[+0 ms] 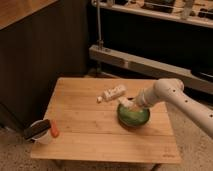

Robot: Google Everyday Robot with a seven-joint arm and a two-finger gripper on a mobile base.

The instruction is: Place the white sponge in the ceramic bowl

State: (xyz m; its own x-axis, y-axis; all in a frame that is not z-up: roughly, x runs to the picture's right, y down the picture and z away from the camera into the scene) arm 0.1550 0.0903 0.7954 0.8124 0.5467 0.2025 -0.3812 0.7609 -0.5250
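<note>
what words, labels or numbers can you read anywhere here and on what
None can be read.
The white bottle lying on the table may carry print, but none of it can be made out.
The green bowl shows no markings, nor does the gripper at the bowl's left rim.

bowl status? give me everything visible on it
The bowl is green, round and glossy, like glazed ceramic. It sits upright on the wooden table, right of centre. The gripper is over its back-left rim with something pale at its tip, possibly the sponge. Whether either touches the rim cannot be told. Its inside looks green, and I can't make out any contents.
</note>
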